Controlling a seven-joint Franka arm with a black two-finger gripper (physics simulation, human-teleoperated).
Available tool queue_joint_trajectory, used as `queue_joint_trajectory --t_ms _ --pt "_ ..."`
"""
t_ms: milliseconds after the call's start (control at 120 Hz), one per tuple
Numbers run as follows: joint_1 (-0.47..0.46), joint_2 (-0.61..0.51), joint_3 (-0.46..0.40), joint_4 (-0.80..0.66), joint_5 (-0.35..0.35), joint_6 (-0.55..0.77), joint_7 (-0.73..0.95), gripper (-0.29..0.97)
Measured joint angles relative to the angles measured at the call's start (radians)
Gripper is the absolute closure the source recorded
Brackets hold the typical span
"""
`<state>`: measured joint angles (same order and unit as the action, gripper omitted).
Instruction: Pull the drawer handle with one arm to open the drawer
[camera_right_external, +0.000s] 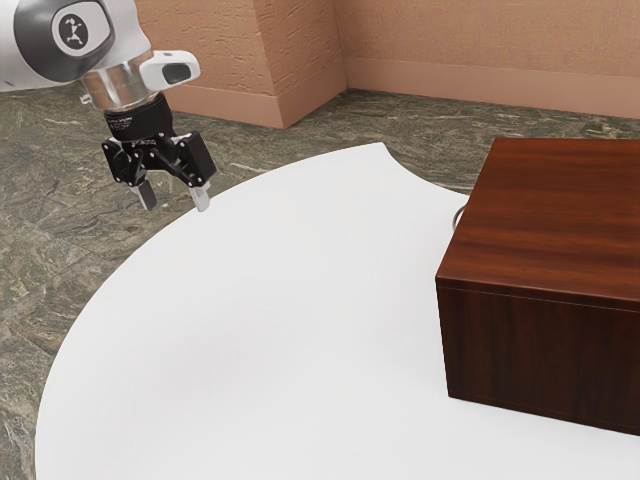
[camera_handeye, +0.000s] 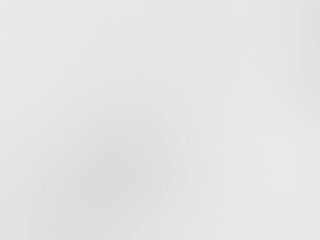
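A dark wooden drawer cabinet stands on the white table at the exterior view's right. A sliver of grey metal handle peeks out past its far left edge. My black gripper hangs above the table's far left rim, well to the left of the cabinet. Its two fingers stand apart, open, with nothing between them. Under my hand the wrist view has plain white table surface.
The table has a curved edge with mottled stone floor beyond it. A pinkish wall and pillar stand at the back. Bare tabletop lies between my gripper and the cabinet.
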<state>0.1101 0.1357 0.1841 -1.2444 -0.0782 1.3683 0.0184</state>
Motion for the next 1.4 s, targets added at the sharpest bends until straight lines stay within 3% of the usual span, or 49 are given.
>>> queue_joint_trajectory --t_ms 200,317,417,550,658,733,917,1033,1117,1400 --pt "0.000 -0.003 0.001 0.018 0.000 -0.003 0.000 0.00" --pt "0.012 -0.018 -0.016 0.220 -0.029 -0.033 -0.008 0.00" --pt "-0.008 0.001 -0.071 0.269 -0.057 -0.028 -0.031 0.00" --pt "-0.011 0.149 -0.092 0.293 -0.098 0.032 -0.075 0.00" --pt "-0.006 0.321 -0.104 0.399 -0.143 0.074 -0.104 0.00" --pt "-0.004 0.367 -0.109 0.437 -0.163 0.111 -0.122 0.00" --pt "0.002 0.388 -0.111 0.415 -0.255 0.181 -0.170 0.00" --pt "0.002 0.404 -0.106 0.368 -0.395 0.209 -0.196 0.00" --pt "-0.004 0.425 -0.106 0.349 -0.457 0.241 -0.212 0.00" --pt "-0.005 0.496 -0.134 0.338 -0.527 0.459 -0.240 0.04"
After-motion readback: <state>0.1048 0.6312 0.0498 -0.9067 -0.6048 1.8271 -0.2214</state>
